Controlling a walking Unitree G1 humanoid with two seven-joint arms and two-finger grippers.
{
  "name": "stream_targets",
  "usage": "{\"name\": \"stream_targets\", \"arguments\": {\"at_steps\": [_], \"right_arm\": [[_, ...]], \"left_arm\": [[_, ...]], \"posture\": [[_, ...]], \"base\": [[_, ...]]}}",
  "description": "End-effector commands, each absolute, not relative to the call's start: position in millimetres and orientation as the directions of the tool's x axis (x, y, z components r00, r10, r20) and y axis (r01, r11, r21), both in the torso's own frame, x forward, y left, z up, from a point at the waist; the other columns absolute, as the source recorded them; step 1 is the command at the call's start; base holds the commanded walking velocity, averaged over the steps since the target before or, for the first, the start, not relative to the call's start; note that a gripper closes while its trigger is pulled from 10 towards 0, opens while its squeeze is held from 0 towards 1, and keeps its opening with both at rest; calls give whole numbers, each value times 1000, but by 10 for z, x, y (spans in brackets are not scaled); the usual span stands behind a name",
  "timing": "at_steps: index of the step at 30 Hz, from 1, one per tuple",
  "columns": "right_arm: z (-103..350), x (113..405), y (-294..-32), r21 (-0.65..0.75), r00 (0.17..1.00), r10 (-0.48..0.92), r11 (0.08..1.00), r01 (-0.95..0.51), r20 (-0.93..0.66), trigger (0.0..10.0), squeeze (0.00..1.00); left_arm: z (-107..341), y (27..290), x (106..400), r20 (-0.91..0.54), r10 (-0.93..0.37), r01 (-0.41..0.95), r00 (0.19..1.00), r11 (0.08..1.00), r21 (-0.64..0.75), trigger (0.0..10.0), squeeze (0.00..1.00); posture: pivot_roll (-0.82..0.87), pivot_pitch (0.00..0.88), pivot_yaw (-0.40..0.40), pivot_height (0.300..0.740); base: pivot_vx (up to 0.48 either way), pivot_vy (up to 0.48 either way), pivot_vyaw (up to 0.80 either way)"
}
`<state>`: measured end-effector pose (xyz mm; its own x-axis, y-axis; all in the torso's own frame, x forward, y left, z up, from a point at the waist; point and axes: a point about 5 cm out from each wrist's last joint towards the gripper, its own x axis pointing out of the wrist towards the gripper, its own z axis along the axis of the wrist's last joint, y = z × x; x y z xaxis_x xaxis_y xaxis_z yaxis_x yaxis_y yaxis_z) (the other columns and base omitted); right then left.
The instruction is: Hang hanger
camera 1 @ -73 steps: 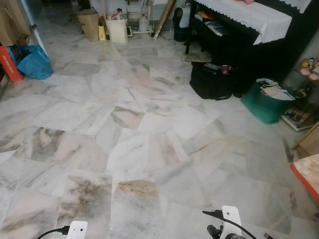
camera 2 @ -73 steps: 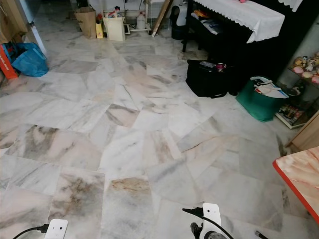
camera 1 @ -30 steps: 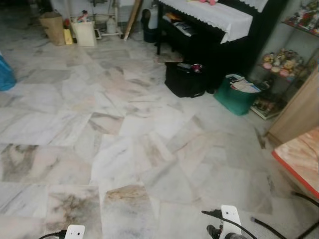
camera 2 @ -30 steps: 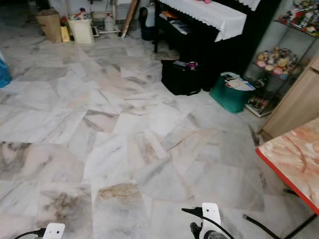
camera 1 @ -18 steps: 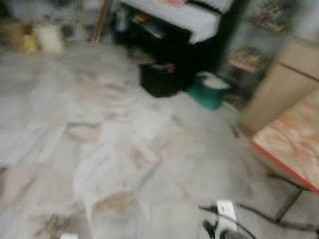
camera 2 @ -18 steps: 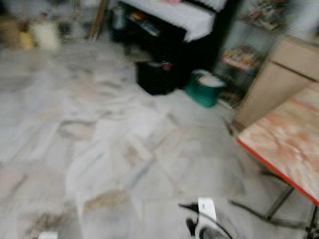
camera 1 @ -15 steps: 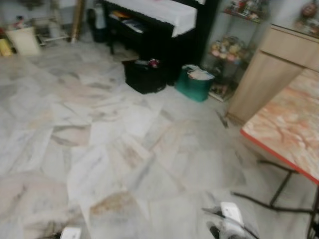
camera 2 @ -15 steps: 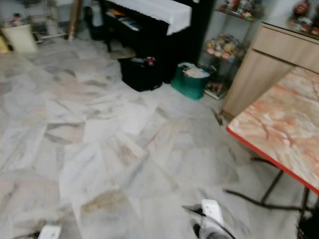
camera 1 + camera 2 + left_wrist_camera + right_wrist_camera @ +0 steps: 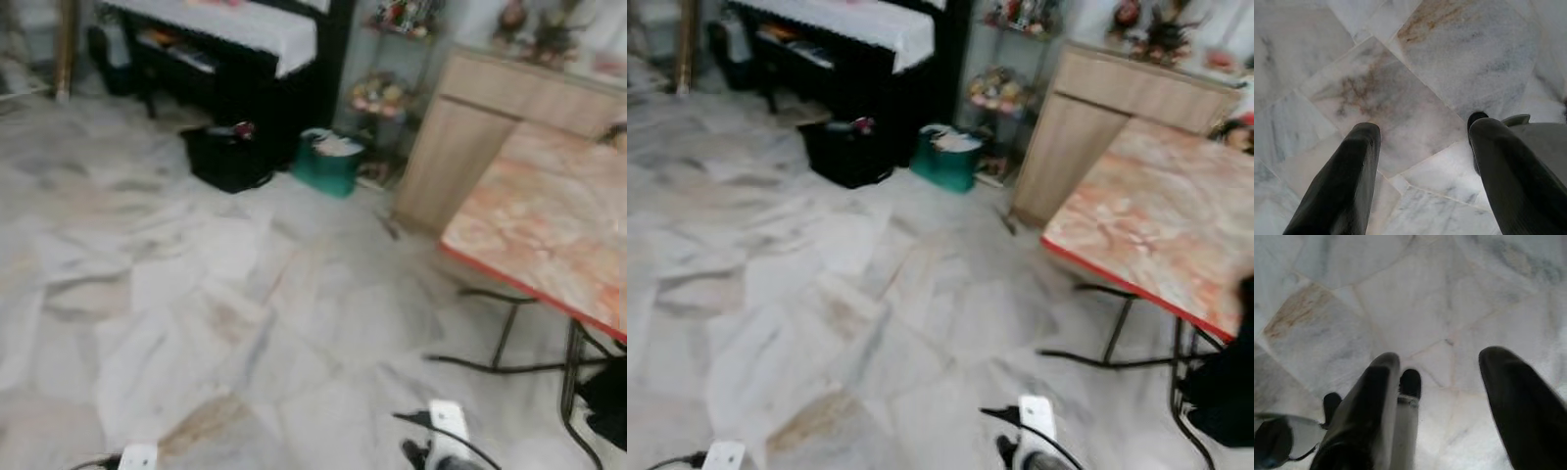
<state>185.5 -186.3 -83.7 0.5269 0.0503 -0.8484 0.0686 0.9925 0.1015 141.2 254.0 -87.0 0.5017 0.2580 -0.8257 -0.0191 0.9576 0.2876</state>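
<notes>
The head views are somewhat soft. A bench (image 9: 1136, 230) with a pinkish marbled top and a red edge stands on thin black legs, and everything else is placed from it. Just behind its far corner is a light wooden cabinet (image 9: 1087, 147). Beyond the cabinet, farther from the bench, a glass shelf (image 9: 1004, 88) holds small figurines that are too blurred to make out. On the floor (image 9: 823, 294) near that shelf sits a green bag (image 9: 945, 157) with papers in it. Next to the bag, on the side away from the bench, is a black bag (image 9: 847, 152). Behind both bags, well apart from the bench, stands a dark piece of furniture under a white lace-edged cloth (image 9: 872, 20). A dark shape (image 9: 1225, 392) is in front of the near end of the bench; what it is cannot be told.

The floor is pale marble in irregular slabs with grey and brown veins, and it stretches from the bench toward the robot.

The left tool (image 9: 1422, 128) hangs low over the marble, well apart from the bench. Its two black fingers (image 9: 1359, 161) are spread wide with nothing between them. The right tool (image 9: 1441, 357) hangs on the side nearer the bench, also spread and empty above the slabs.

Where the hanger is cannot be told from these pictures.
</notes>
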Motion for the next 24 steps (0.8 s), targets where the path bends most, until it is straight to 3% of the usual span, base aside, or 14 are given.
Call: {"name": "stream_targets", "arguments": {"at_steps": [1,13,24], "right_arm": [[-818,1868,-1949,86,540,20,992,96,-842,10000,0],[-822,1863,-1954,67,540,-5,991,114,-842,10000,0],[-828,1852,-1950,64,533,-1,993,103,-846,10000,0]], "left_arm": [[-888,2488,1408,-836,235,21,496,959,283,10000,0],[-922,2549,1246,-846,245,7,473,959,282,10000,0],[-941,2596,1126,-856,244,11,456,960,280,10000,0]], "posture": [[43,0,-70,740],[46,0,-68,740],[42,0,-62,740]], "base": [[0,-296,0],[0,-480,0],[0,-480,-670]]}}
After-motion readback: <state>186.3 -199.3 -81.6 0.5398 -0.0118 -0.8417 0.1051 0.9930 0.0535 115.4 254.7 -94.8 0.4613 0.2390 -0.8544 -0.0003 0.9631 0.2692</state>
